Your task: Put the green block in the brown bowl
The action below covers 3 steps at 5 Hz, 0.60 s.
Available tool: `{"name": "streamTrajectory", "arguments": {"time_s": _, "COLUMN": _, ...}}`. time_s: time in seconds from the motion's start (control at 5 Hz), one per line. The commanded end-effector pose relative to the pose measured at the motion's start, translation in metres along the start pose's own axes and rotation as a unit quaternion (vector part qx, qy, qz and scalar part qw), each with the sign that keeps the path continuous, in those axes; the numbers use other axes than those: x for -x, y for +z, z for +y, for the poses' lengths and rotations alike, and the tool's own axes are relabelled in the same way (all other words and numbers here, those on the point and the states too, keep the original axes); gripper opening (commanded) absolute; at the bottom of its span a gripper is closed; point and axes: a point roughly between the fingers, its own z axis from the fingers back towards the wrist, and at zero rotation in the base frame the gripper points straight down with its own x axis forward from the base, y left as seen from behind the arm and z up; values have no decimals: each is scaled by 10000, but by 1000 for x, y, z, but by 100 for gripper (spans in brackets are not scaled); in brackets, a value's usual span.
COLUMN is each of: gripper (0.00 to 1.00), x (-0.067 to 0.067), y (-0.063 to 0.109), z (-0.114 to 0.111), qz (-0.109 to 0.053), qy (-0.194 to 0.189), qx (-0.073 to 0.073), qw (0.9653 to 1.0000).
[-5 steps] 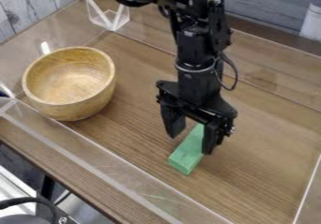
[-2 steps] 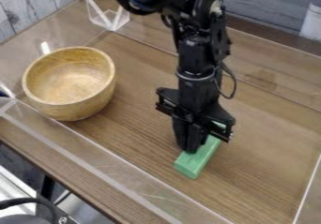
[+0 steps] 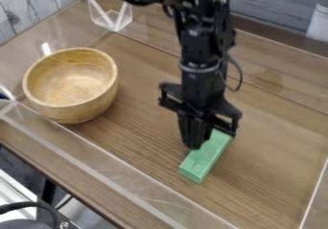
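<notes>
The green block (image 3: 206, 161) lies low on the wooden table, right of centre, with its long side running toward the front left. My gripper (image 3: 195, 140) points straight down over the block's far end. Its black fingers are closed together, and they hide part of the block. I cannot tell whether the block still touches the table. The brown bowl (image 3: 71, 82) stands empty at the left, well apart from the gripper and block.
A low clear plastic wall (image 3: 115, 180) runs around the table (image 3: 128, 137). A clear plastic stand (image 3: 115, 17) sits at the back edge. A black cable (image 3: 26, 212) loops below the front left corner.
The fingers stood apart on either side of the block a second ago and have since closed. The block now sits slightly further right and turned a little.
</notes>
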Motion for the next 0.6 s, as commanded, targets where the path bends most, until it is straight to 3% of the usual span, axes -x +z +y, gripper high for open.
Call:
{"name": "streamTrajectory", "arguments": {"time_s": 0.0, "gripper": 0, "x": -15, "y": 46, "z": 2, "qz": -583, "qy": 3, "qx": 44, "qw": 9983}}
{"name": "streamTrajectory", "arguments": {"time_s": 0.2, "gripper": 0, "x": -19, "y": 56, "z": 3, "qz": -686, "qy": 37, "qx": 40, "qw": 9976}}
{"name": "streamTrajectory", "arguments": {"time_s": 0.4, "gripper": 100, "x": -17, "y": 41, "z": 1, "qz": -575, "qy": -38, "qx": 31, "qw": 9983}}
